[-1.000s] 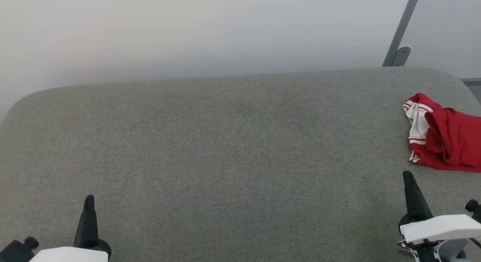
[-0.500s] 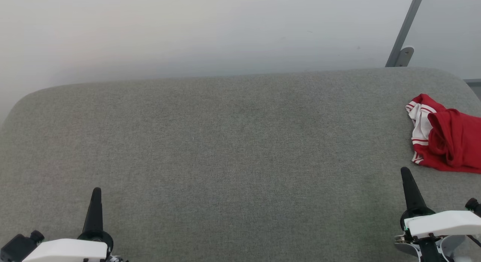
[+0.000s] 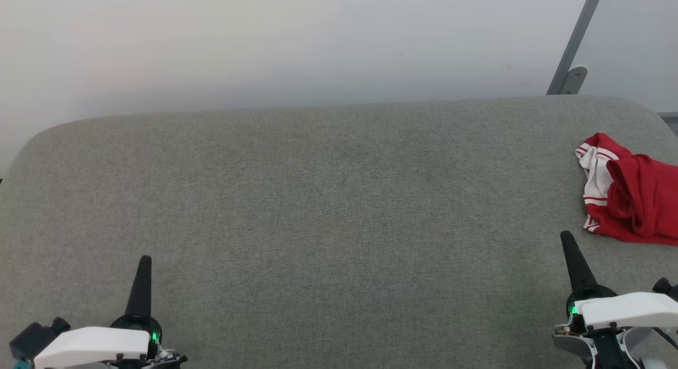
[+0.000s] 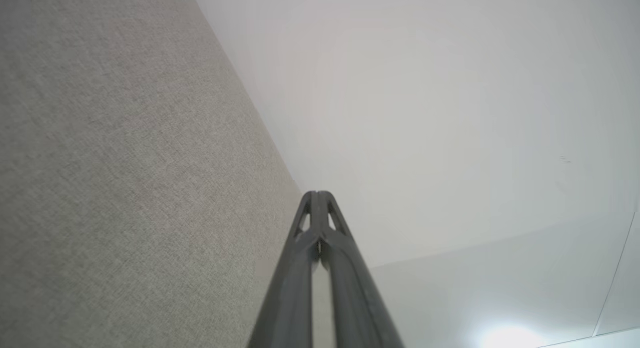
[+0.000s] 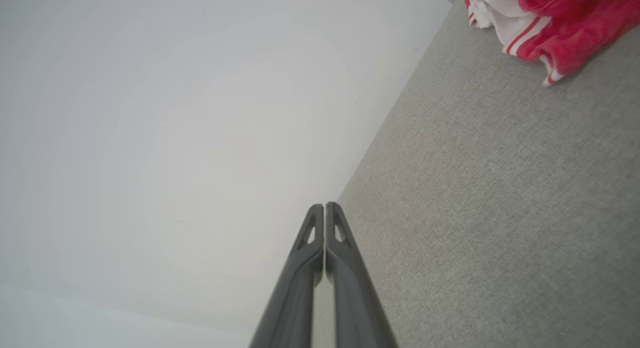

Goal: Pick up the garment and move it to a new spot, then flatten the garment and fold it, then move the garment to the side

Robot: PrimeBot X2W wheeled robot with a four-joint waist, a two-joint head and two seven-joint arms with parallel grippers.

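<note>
Bunched garment (image 3: 638,202), red, white striped trim

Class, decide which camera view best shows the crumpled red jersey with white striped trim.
The head view: the crumpled red jersey lies bunched at the right end of the grey fabric surface, though the frame edge cuts it. The right wrist view catches its striped corner. The left wrist view faces that surface and the wall.

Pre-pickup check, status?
Left tool shut, empty. Right tool shut, empty. Garment crumpled at padded surface's right edge. Nothing between Right tool and Garment.
</note>
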